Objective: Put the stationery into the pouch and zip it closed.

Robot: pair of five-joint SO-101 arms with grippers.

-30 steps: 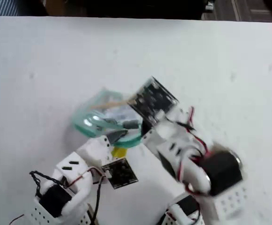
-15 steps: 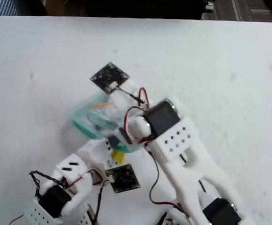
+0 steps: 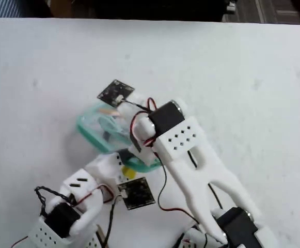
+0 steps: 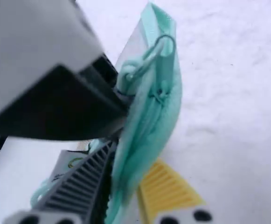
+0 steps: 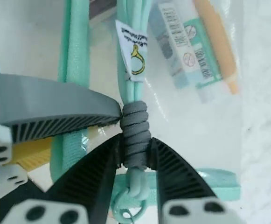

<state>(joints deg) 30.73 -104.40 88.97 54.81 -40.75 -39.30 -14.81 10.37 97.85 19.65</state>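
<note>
Since the stationery [image 5: 186, 44] already sits inside the pouch [image 3: 94, 129], the step in hand looks like the zipping.

High view: the pouch lies on the table [image 3: 232, 72], left of centre, with both arms meeting on it. The left arm [image 3: 67, 212] comes from the near-left edge to the pouch's near rim. The right arm [image 3: 191, 155] stretches in from the near right, its wrist over the pouch. Likely split: one anchors, one pulls.

Left wrist view: the left claw [image 4: 128, 179] is clamped on the pouch's teal edge. The grey ribbed finger [image 4: 84, 182] is on one side and the yellow finger [image 4: 165, 189] on the other, with fabric pinched between. A teal ring [image 4: 165, 44] hangs at the end of the zip. This grip probably keeps the pouch from sliding along when the zip is dragged.

Right wrist view: the right claw [image 5: 135, 142] is closed on the grey cord-wrapped zipper pull [image 5: 135, 123], a black finger [image 5: 93, 172] on either side. The left arm's grey finger is just beside the pull. An orange pencil [image 5: 217, 42] and a labelled stick [image 5: 182, 42] show through the clear wall. Two teal zip strips run apart beyond the pull, so the mouth seems unzipped there. How far the slider has gone cannot be told.
</note>
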